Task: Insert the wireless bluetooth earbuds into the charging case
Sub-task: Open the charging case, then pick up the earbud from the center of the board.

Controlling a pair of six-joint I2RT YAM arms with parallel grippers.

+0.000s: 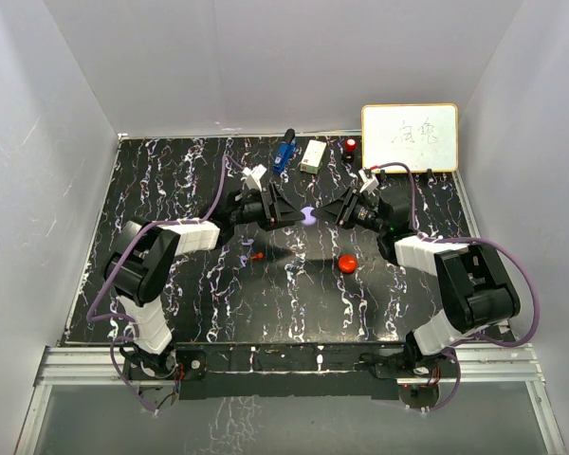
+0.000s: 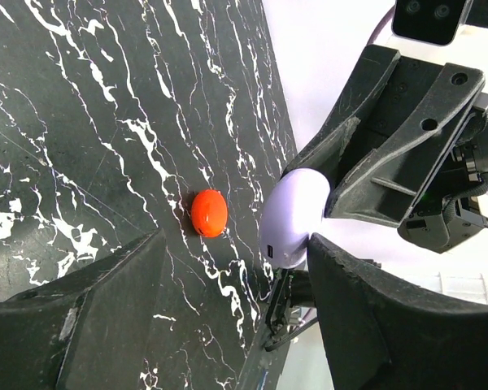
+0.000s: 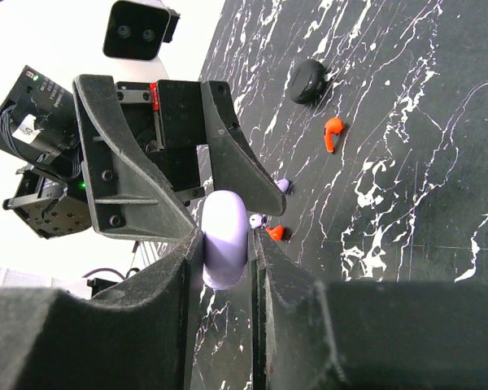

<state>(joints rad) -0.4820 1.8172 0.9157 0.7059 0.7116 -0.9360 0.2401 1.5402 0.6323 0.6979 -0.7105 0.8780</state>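
Seen from above, the lilac charging case (image 1: 308, 216) is held over the middle of the table (image 1: 266, 303) between both arms. A red earbud (image 1: 257, 255) lies loose to its near left, so insertion looks not yet begun. In the left wrist view, the left gripper (image 2: 236, 244) stands open, one finger touching the case. In the right wrist view, the right gripper (image 3: 225, 248) clamps the case.
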